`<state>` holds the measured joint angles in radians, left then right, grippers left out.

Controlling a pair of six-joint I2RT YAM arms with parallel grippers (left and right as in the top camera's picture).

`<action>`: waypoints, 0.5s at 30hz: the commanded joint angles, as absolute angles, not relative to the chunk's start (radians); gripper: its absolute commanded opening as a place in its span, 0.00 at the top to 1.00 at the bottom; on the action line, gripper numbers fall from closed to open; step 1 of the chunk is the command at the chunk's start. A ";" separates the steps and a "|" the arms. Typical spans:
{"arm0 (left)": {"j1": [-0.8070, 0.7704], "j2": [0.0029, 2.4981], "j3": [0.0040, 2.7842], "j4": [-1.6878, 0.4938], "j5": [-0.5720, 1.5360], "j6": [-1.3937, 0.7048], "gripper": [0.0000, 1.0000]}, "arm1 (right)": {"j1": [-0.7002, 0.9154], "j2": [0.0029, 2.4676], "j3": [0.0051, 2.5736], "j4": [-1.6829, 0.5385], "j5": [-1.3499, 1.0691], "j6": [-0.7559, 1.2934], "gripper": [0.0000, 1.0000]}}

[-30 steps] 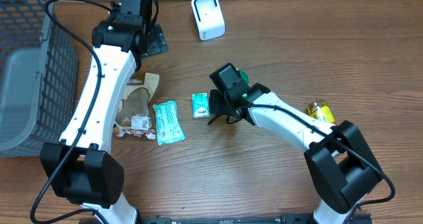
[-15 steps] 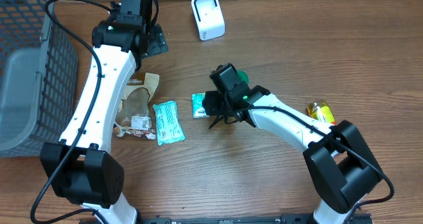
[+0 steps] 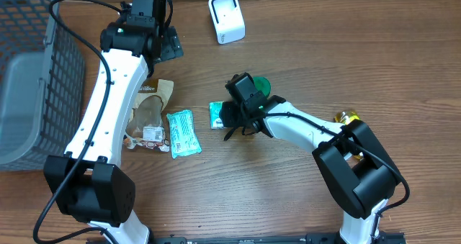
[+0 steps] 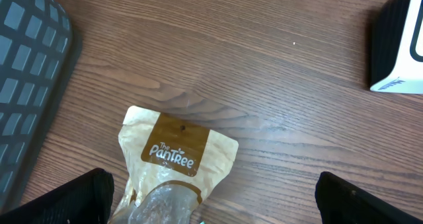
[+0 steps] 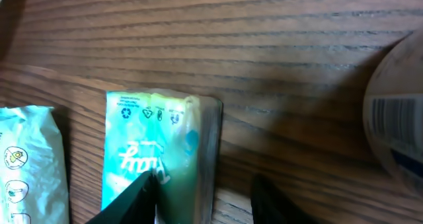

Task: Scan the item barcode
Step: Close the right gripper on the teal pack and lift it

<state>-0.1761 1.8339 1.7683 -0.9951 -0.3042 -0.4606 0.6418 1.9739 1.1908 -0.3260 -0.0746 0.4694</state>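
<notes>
Handling of the green packet [image 5: 158, 151]: it looked light, soft and crinkly. A thin film wrapper like this was likely to slide on the wood and buckle if squeezed hard.
Location: it lay flat on the table [image 3: 238, 197], just right of the teal wipes pack [image 3: 182, 132] and well apart from the white scanner [image 3: 226, 17] at the far edge.
Hold point: the best grip seemed to be across its narrow width, on the two long edges, leaving the printed face free. Which face carried the barcode could not be told.
Right gripper [image 5: 203, 196]: the fingers stood apart, one tip over the packet's face and the other on bare wood just beside its right edge. No clamp on it could be seen.
Right arm: it reached in toward the table's middle, wrist pitched down low over the packet.
Left gripper [image 4: 211, 181]: the fingers were spread wide and empty, above the top of the brown pouch [image 4: 175, 158].
Left arm: it was stretched forward beside the grey basket [image 3: 21, 71], its wrist near the scanner.
</notes>
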 commanded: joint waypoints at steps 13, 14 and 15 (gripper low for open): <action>-0.180 1.819 1.781 -0.991 -0.321 -0.449 0.00 | 0.640 1.977 1.189 -0.292 -0.072 0.467 0.61; -0.180 1.819 1.781 -0.991 -0.321 -0.449 0.00 | 0.640 1.977 1.190 -0.292 -0.072 0.467 0.65; -0.180 1.819 1.781 -0.991 -0.321 -0.449 0.00 | 0.640 1.977 1.189 -0.292 -0.072 0.468 0.69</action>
